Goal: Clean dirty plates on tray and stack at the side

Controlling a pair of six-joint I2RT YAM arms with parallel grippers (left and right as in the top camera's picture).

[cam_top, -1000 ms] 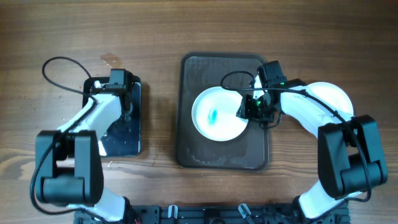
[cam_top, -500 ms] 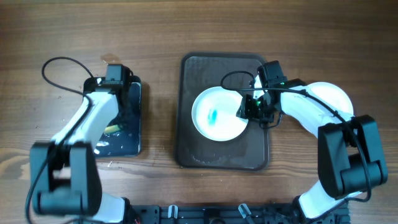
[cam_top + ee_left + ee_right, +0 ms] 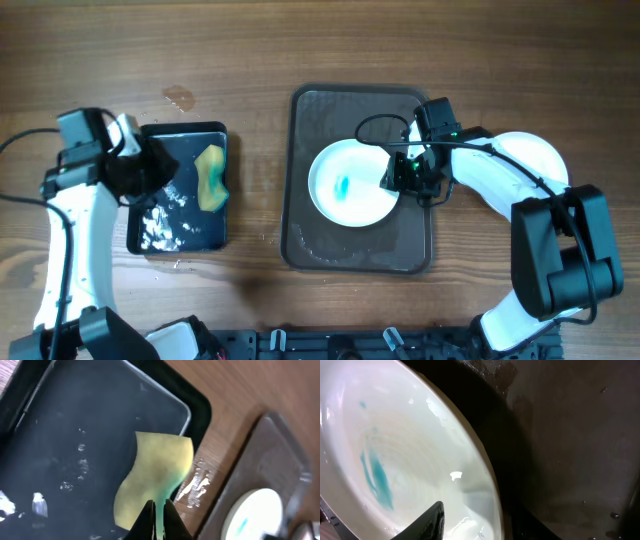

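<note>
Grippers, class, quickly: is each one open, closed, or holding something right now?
Left gripper: closed on the yellow sponge.
Right gripper: closed on the rim of the white plate.

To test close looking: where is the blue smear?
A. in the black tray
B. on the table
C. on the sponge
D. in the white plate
D: the blue smear sits inside the plate on the brown tray.

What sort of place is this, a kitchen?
Probably a robot test bench staged for dishwashing, not a real kitchen: a wooden table, a stained white plate on a dark tray, a yellow sponge in a black pan.
</note>
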